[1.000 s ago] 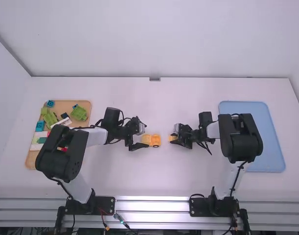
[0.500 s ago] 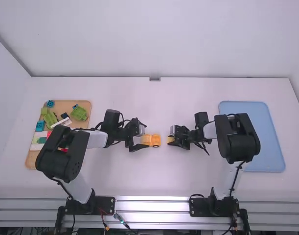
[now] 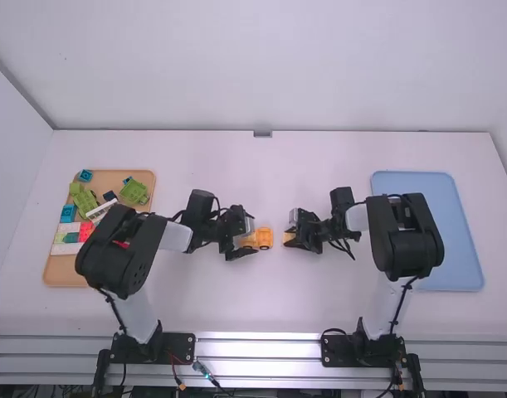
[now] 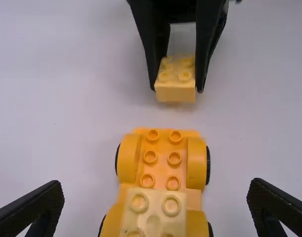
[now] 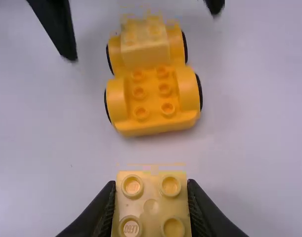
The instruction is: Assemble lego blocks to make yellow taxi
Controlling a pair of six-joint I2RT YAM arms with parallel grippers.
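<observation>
In the high view my left gripper (image 3: 248, 237) is at the left end of the orange-yellow car base (image 3: 265, 239), and my right gripper (image 3: 291, 237) is just right of it. The left wrist view shows my left gripper (image 4: 155, 205) open, its fingers on either side of the car base (image 4: 160, 160), with a pale yellow block (image 4: 153, 212) on the base's near half. In the right wrist view my right gripper (image 5: 151, 202) is shut on a second pale yellow block (image 5: 151, 205), studs showing, apart from the base (image 5: 153, 98).
At the left stands an orange tray (image 3: 64, 270) with green, blue, white and red blocks. A blue tray (image 3: 465, 249) lies at the right, partly under the right arm.
My left gripper has moved right, farther over the car base. The right gripper has shifted slightly left with its block; the base has kept its place.
</observation>
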